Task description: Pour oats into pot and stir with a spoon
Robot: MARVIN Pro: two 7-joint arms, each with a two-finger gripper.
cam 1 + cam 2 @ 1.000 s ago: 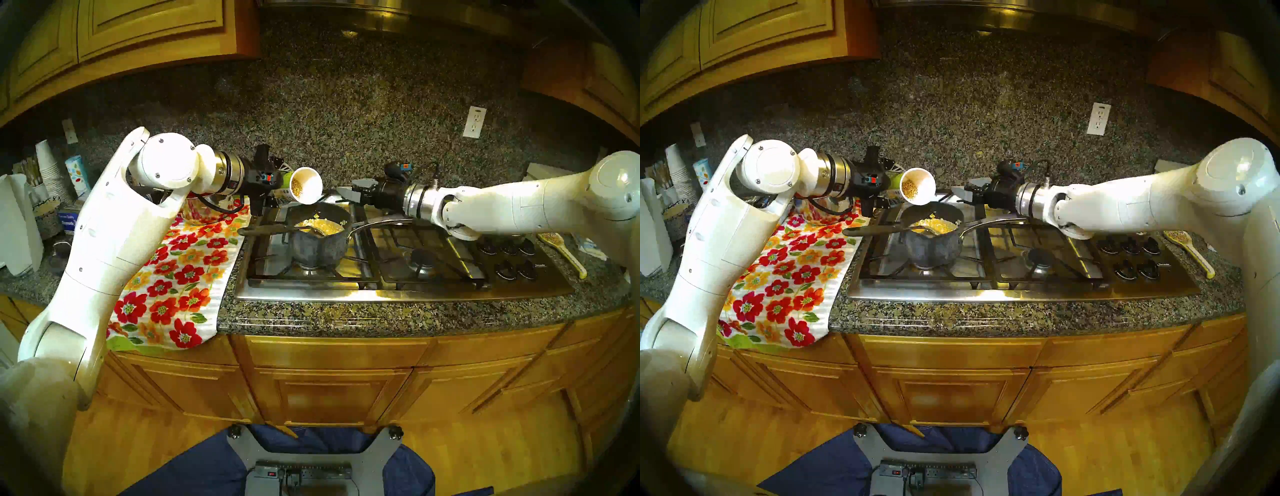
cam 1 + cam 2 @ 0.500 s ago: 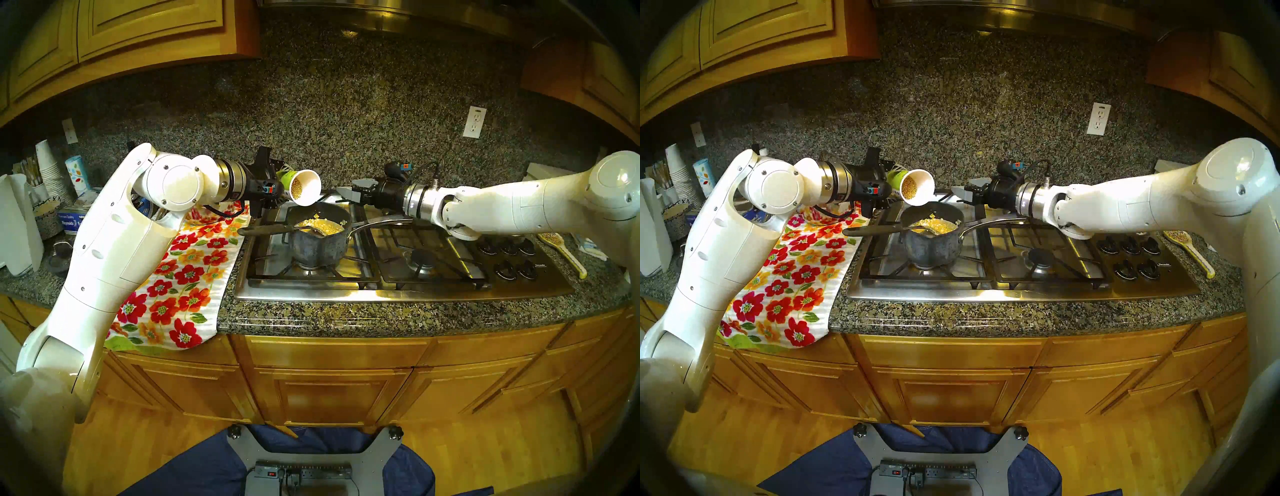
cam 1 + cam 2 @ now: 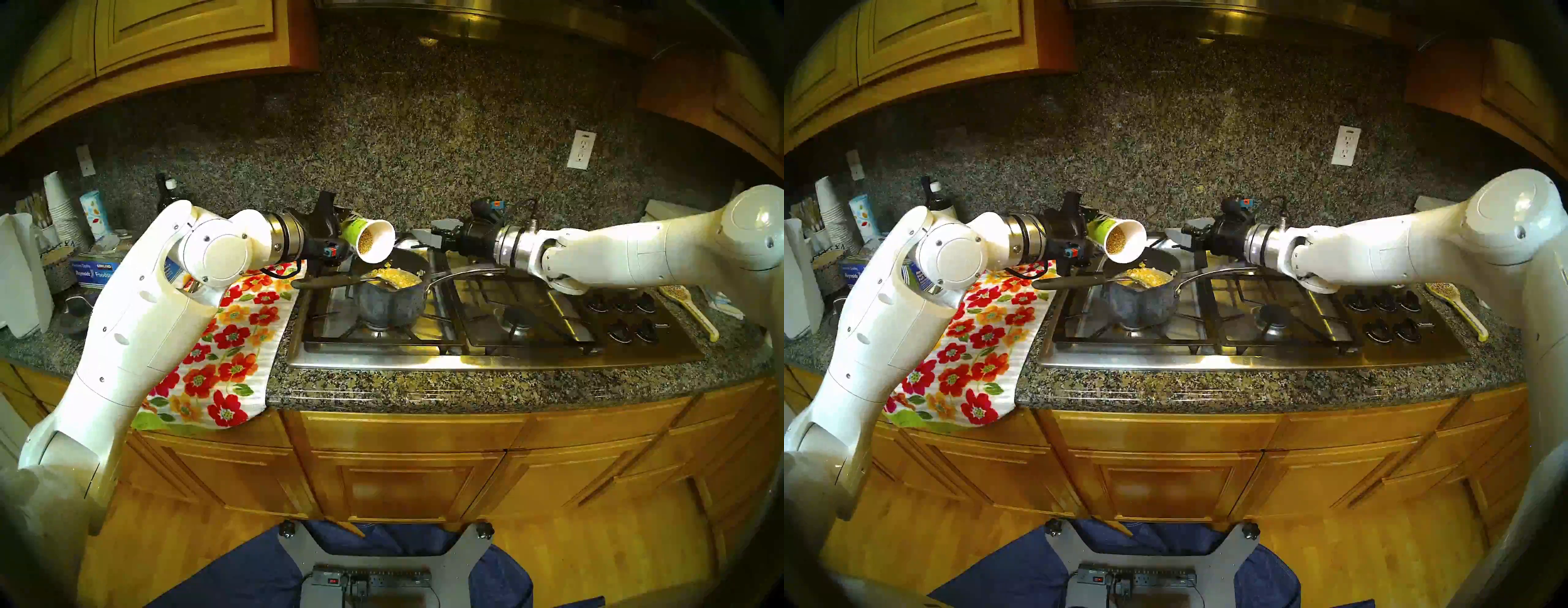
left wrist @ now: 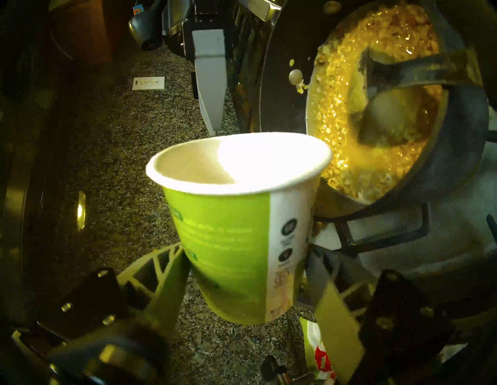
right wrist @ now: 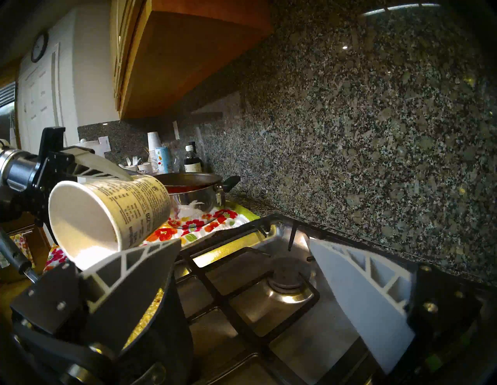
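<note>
My left gripper (image 3: 345,233) is shut on the base of a white and green paper cup (image 3: 375,240) (image 4: 242,228), tipped on its side with its mouth over the pot's left rim. Oats (image 3: 365,241) still lie inside the cup. The small dark grey pot (image 3: 390,303) stands on the front left burner and holds wet yellow oats (image 4: 330,107). The spoon (image 3: 326,281) rests in the pot with its black handle sticking out to the left. My right gripper (image 3: 424,231) (image 5: 244,242) hovers open and empty behind the pot.
A floral towel (image 3: 229,339) covers the counter left of the steel stove (image 3: 488,356). A red frying pan on a steel pot (image 5: 188,185) sits behind it. Stacked white cups (image 3: 59,208) stand far left. A yellow spoon rest (image 3: 687,305) lies right of the knobs (image 3: 623,314).
My left elbow has dropped and the wrist has turned, bringing the cup slightly lower and nearer the pot's rim. The right arm has not moved.
</note>
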